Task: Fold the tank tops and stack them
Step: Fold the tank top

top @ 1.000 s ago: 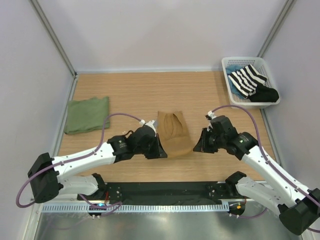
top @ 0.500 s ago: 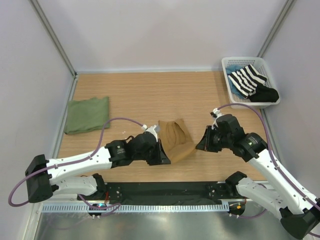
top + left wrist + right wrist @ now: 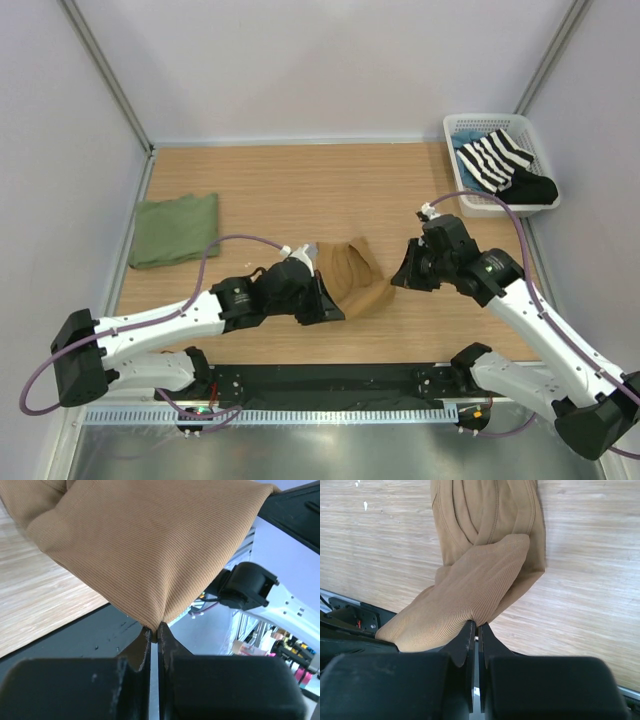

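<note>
Left gripper (image 3: 155, 630) pinching 1 corner of tan tank top (image 3: 145, 545), right gripper (image 3: 476, 626) pinching another edge; cloth bunched between the 2, rest lying on surface (image 3: 590, 555).

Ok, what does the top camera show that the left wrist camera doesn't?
Only the top view: the folded green top at far left and the basket holding the striped garment. Only the left wrist: close up, the left gripper pinching the tan top by a corner. Both: that top and the wooden table.
</note>
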`<move>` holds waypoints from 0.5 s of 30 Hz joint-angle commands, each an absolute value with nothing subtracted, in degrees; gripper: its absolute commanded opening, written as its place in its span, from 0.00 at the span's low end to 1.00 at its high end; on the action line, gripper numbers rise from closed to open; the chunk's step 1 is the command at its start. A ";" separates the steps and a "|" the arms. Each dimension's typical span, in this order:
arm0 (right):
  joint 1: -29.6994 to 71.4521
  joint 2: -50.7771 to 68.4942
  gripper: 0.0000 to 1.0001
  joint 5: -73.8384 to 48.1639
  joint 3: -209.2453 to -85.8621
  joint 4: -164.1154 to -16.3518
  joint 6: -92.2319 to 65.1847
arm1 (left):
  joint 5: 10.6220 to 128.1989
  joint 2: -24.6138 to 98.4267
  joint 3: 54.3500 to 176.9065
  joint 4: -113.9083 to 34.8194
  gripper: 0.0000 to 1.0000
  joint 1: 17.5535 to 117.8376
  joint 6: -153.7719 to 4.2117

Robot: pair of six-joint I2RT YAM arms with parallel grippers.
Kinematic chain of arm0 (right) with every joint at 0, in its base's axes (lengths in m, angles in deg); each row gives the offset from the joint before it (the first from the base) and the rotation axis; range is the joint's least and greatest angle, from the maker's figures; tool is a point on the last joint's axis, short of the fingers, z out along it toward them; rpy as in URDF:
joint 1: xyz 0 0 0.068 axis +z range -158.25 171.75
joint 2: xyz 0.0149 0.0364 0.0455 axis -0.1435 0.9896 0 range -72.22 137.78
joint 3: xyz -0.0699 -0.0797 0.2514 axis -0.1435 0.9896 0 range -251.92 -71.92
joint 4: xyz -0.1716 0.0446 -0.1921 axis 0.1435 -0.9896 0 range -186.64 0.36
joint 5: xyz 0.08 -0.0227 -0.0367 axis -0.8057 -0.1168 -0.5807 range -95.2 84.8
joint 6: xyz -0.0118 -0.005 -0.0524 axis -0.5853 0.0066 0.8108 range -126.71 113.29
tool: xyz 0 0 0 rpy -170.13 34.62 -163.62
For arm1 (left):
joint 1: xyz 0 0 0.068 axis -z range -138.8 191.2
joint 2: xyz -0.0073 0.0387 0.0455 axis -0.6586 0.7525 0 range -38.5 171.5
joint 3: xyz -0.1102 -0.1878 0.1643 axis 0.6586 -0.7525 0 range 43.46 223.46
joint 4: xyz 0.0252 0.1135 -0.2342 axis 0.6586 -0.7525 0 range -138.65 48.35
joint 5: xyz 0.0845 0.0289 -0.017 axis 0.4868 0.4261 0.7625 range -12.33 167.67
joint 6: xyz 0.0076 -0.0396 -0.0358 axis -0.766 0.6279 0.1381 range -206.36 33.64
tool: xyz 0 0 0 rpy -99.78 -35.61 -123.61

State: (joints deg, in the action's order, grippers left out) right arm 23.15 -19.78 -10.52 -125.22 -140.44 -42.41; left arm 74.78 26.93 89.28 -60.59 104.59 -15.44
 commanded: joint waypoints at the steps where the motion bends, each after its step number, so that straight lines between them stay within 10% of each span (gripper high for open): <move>1: 23.22 -17.30 0.01 -7.66 -129.74 -137.28 -40.11 | 72.58 27.07 90.13 -58.08 0.00 102.72 -14.82; 15: 22.60 -3.59 0.01 -3.09 -138.00 -134.29 -37.91 | 59.83 33.65 93.20 -54.48 0.00 88.75 -18.59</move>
